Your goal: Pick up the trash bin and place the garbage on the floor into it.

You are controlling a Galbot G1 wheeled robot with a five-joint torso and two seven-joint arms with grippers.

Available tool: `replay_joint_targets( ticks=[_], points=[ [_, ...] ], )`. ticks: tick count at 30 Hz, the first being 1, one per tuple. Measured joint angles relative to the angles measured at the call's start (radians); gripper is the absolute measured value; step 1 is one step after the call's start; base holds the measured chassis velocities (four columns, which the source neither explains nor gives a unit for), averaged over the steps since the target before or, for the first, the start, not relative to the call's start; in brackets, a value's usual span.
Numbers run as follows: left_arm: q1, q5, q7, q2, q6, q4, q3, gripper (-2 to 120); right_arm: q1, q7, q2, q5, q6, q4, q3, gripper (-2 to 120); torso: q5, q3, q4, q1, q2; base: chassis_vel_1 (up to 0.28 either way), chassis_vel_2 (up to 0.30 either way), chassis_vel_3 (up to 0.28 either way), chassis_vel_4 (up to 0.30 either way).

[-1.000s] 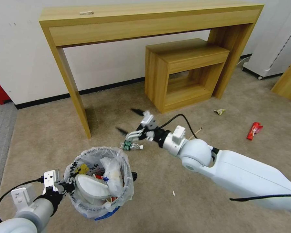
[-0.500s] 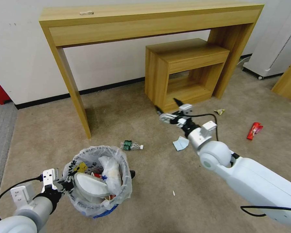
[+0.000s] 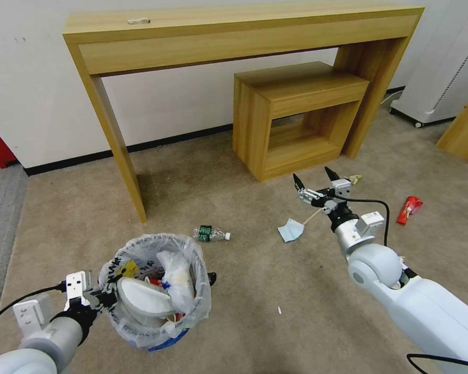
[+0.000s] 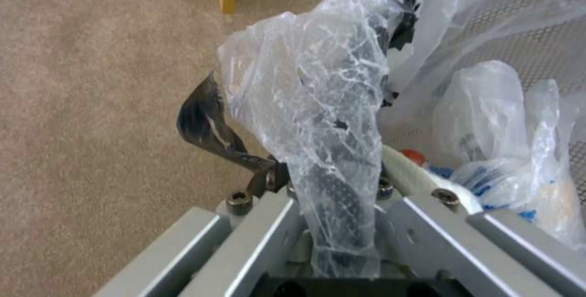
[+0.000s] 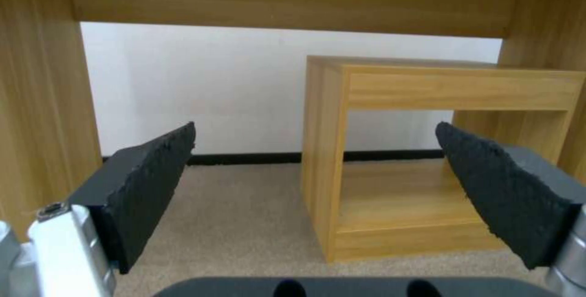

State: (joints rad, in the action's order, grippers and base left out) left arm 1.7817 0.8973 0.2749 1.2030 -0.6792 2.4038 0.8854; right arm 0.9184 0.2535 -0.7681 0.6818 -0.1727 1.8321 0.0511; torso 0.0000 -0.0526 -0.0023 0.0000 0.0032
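Trash bin (image 3: 156, 291) is held clenched at rim by left gripper (image 3: 96, 297) above floor (image 3: 255, 291); right gripper (image 3: 317, 186), released & empty, is best lowered squarely over mask (image 3: 291, 229) w/ pads (image 5: 149, 187) kept wide.

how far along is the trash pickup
Done: the trash bin is lifted, clamped at its rim by the left gripper, with slippers inside. In hand: the right gripper is open, empty. Left on the floor: bottle, mask, stick, red packet.

The small round blue mesh trash bin (image 3: 158, 332) wears a crinkled, glossy translucent plastic liner. The beige floor (image 3: 255, 291) is matt short-pile carpet, and the tall light wooden surface (image 3: 234, 36) at 12 o'clock looks smooth, satin-finished. The right gripper (image 5: 317, 187) has rough, matt black pads (image 5: 153, 182).
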Motion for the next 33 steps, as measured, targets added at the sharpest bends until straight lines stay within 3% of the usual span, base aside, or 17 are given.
replay_joint_targets(
  ticks=[18,33],
  points=[
    [0.007,0.008,0.009,0.003,-0.009,0.013,0.011,1,0.013,0.003,-0.024,-0.013,0.005,-0.013,0.006,100,-0.0001,0.0,0.0,0.0,0.0,-0.006,0.005,0.004,-0.005],
    [0.005,0.096,0.054,-0.026,-0.043,0.045,0.048,1,0.003,0.003,-0.037,-0.029,0.007,-0.023,-0.018,100,-0.0001,0.0,-0.0001,0.0,0.0,-0.043,0.047,0.045,-0.039]
  ],
)
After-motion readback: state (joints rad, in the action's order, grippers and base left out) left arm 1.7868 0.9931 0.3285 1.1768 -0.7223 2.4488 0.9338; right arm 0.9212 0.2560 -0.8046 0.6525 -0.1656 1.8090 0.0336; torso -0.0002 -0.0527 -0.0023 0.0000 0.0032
